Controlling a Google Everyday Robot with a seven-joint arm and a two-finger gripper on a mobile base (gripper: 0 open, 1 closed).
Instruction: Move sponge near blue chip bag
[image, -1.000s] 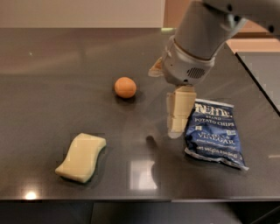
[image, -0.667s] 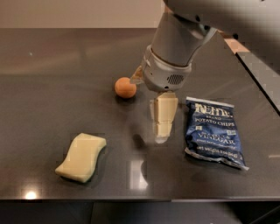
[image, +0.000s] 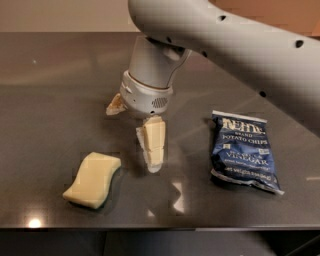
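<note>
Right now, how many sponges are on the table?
1. The sponge lies front left on the table; the gripper hangs open just right of it, between it and the blue chip bag. The arm might hide more behind it.

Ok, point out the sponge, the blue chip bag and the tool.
sponge (image: 92, 180): camera view, middle of its pale yellow top face.
blue chip bag (image: 245, 150): camera view, centre of its printed front.
tool (image: 131, 140): camera view, midway between its open fingertips, between sponge and bag.
</note>
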